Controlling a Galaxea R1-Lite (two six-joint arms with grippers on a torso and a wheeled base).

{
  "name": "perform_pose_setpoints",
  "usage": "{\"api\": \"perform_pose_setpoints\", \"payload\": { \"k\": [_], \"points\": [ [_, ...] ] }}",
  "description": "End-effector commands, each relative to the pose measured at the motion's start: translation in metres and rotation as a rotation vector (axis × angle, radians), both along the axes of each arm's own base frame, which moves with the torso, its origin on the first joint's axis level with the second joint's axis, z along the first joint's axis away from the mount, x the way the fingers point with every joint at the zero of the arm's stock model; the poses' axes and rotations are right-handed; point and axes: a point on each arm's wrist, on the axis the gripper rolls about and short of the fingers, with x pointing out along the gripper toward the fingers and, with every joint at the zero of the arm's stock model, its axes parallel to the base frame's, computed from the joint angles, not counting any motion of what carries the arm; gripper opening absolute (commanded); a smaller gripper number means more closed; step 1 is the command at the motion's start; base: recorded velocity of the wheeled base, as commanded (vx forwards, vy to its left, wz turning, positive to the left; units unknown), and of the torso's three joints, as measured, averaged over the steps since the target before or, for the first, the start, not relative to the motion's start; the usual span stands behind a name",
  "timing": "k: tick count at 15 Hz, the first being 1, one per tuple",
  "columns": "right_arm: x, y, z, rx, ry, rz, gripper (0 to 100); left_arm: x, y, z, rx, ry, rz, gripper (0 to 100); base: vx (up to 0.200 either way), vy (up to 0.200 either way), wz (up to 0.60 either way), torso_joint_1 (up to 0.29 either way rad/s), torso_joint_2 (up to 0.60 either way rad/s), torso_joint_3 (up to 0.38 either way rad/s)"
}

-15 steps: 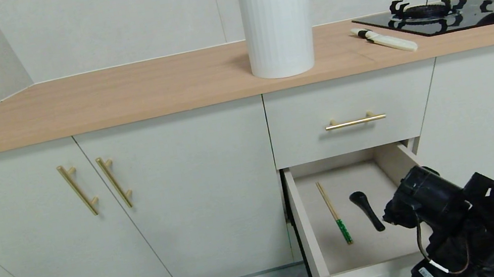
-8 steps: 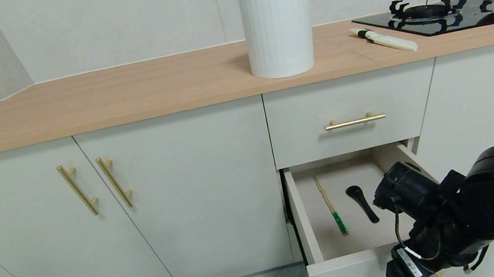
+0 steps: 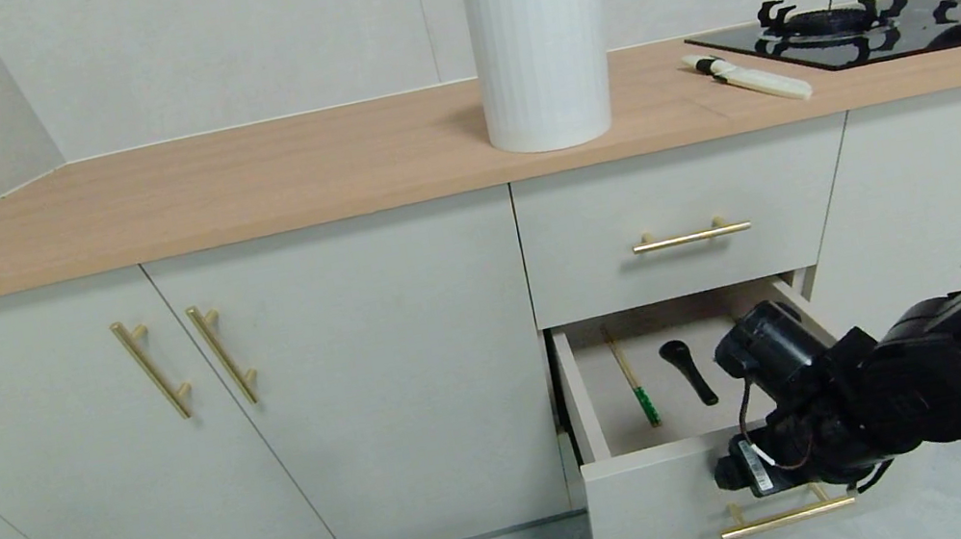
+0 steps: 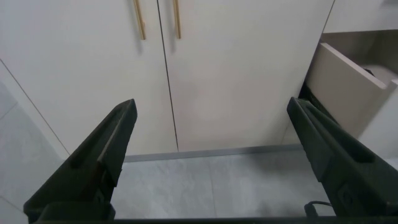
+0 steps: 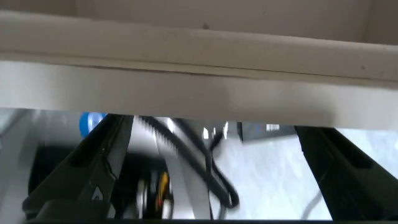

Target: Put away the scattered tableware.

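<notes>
**Right gripper point(image 5: 211, 127) at the front of the partly open lower drawer point(image 3: 655, 494)**

Green-tipped chopsticks point(image 3: 631, 378) and a black spoon point(image 3: 688, 368) lie side by side, apart, on the drawer's floor. The right gripper sits at the drawer's front panel, just above its brass handle point(image 3: 781, 517), with its fingers spread wide. The left gripper point(image 4: 211, 106) hangs low facing the 2 cabinet doors point(image 4: 186, 74), jaws apart and holding nothing. On the countertop point(image 3: 232, 184), a knife point(image 3: 746, 77) lies between a white ribbed canister point(image 3: 540, 40) and the hob point(image 3: 880, 32).
</notes>
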Motion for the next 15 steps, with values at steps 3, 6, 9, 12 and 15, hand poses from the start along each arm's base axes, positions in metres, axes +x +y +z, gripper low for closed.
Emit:
{"api": "perform_pose_setpoints", "payload": {
  "k": [3,6,9,12,15],
  "points": [
    [0.015,-0.001,-0.014,0.030,-0.041,-0.057,100,0.000,0.000,0.000,0.000,0.002,0.001,100,0.000,0.000,0.00,0.000,0.00,0.000],
    [0.036,-0.004,-0.029,0.045,-0.155,-0.145,100,0.000,0.000,0.000,0.000,0.000,0.000,100,0.000,0.000,0.00,0.000,0.00,0.000],
    [0.056,-0.012,-0.043,0.084,-0.228,-0.199,100,0.000,0.000,0.000,0.000,0.000,0.001,100,0.000,0.000,0.00,0.000,0.00,0.000],
    [0.071,-0.014,-0.052,0.137,-0.321,-0.227,100,0.000,0.000,0.000,0.000,0.002,0.000,100,0.000,0.000,0.00,0.000,0.00,0.000],
    [0.087,-0.015,-0.063,0.182,-0.435,-0.274,100,0.000,0.000,0.000,0.000,0.000,0.001,100,0.000,0.000,0.00,0.000,0.00,0.000]
  ]
}}
